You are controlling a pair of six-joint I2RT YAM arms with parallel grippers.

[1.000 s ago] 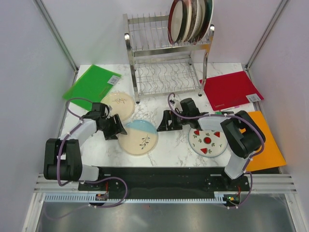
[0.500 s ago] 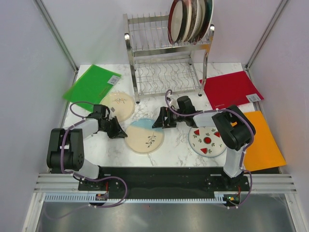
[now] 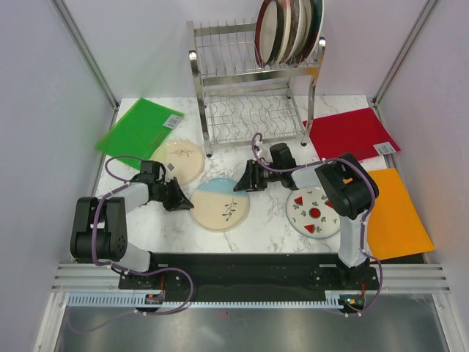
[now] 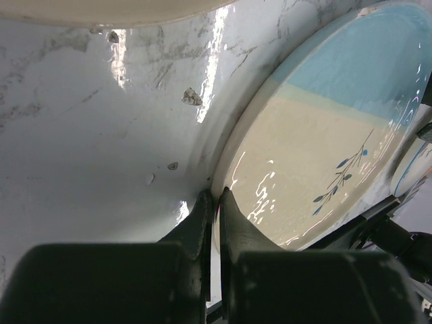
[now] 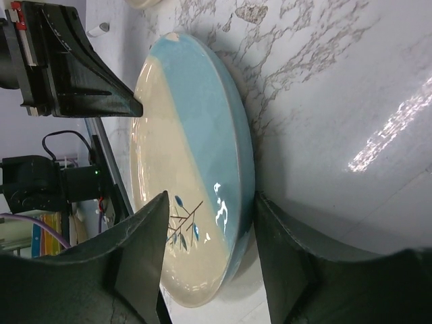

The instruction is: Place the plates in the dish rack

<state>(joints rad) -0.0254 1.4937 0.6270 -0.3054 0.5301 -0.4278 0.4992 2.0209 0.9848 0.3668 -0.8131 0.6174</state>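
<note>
Plate [image 3: 220,205] w/ leaf sprig lies on table [image 3: 256,227] before rack [image 3: 249,81], betw. both grippers. L gripper [image 3: 187,199] clenched, tips at plate's left rim; can't tell if rim's pinched. R gripper [image 3: 240,183] parted, fingers [image 5: 145,250] astride right rim, gap showing.

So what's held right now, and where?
Cannot tell: left gripper is shut at the cream rim of the blue-and-cream plate; right gripper straddles its blue rim, grip unconfirmed.

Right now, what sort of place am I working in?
Probably a lab test cell staged as a kitchen counter: marble-look tabletop, chrome dish rack holding plates, plain white walls on metal frame posts.
</note>
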